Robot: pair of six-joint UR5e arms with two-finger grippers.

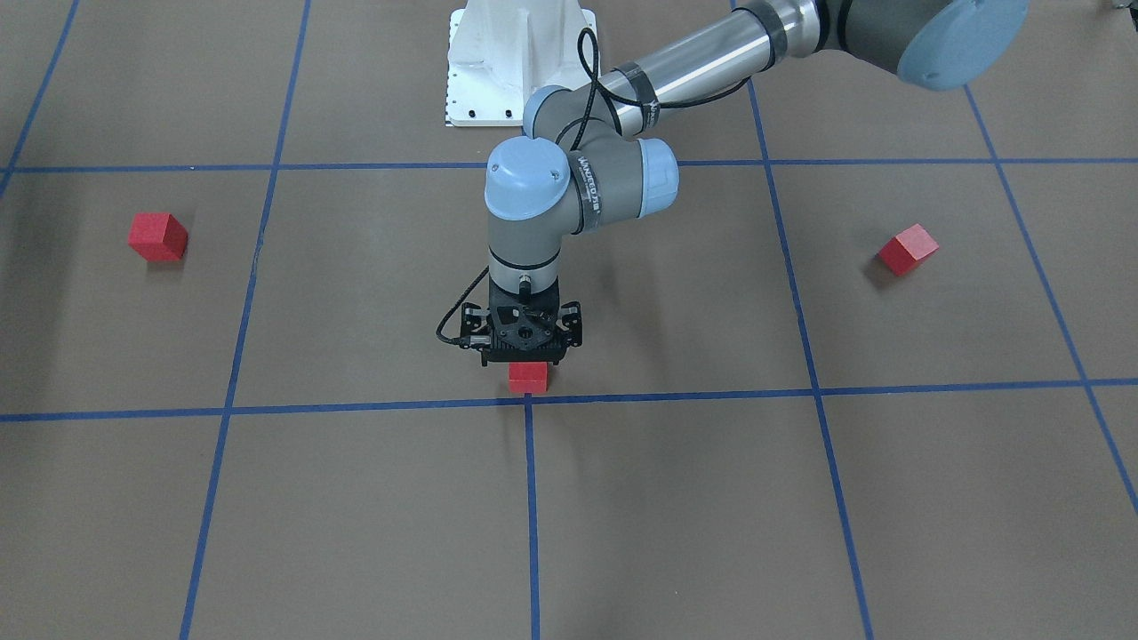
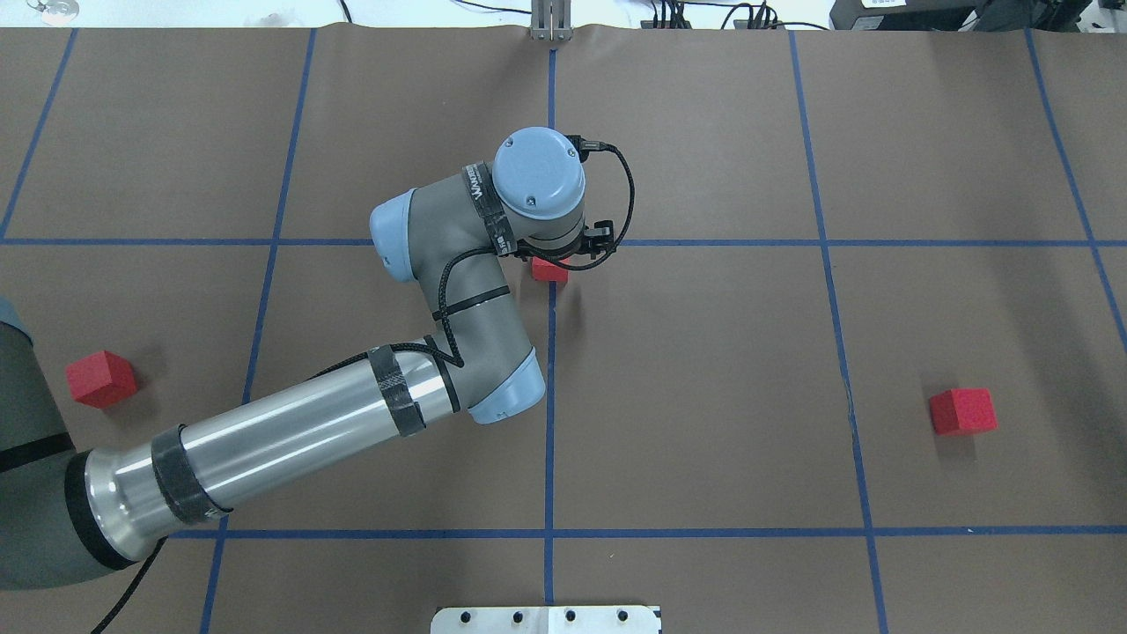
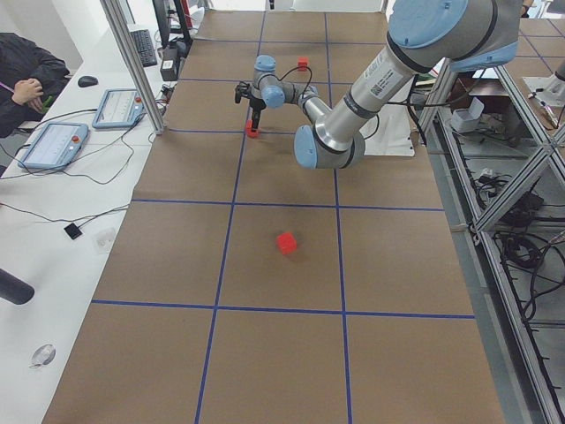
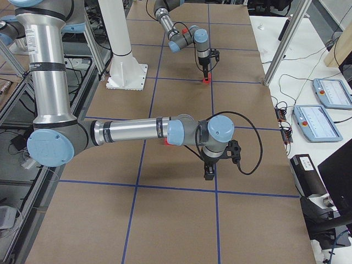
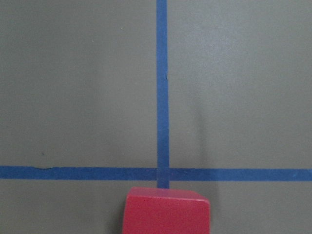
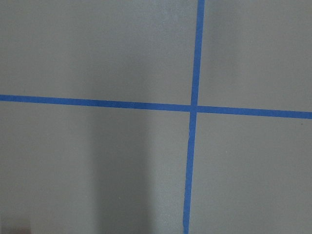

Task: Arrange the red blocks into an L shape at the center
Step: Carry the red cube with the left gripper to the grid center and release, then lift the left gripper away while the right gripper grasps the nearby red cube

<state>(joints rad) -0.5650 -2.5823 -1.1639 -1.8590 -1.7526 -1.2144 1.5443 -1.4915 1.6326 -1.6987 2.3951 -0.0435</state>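
Since the overhead view puts the robot's left on its own left, read it that way, w/ 12 o'clock pointing away from the robot. The left block (image 2: 101, 379) sits alone on the counter (image 2: 704, 370), well apart from the rest, btwn 8 and 9 o'clock from centre.

The left arm (image 2: 290, 436) comes in from approx 8 o'clock and hangs the left gripper (image 1: 524, 357) straight down over the centre block (image 2: 550, 269). That block is at the tape cross (image 5: 162, 174), just on the crossing's 6 o'clock side, astride the line running toward the robot. The fingers (image 4: 205, 71) reach down to it in the side views, but the gripper body hides them from front and above. Can't tell if they're clamped on it or slack. The block looks to rest on the counter, tho that's hard to confirm.

The right block (image 2: 964, 411) lies well apart, btwn 3 and 4 o'clock from centre. The right gripper (image 4: 209, 173) shows only in the right-end view, pointing down, so its state can't be told.

One cube at centre and two to fetch, so prob a third done. Key relation: from the left fingers the left block lies at 8–9 o'clock, on that arm's own side, so the left arm is nearer. The right block suits the right arm (image 4: 132, 132). Cubes have no long axis, but the left block sits skewed to the grid, so the wrist prob needs a turn.
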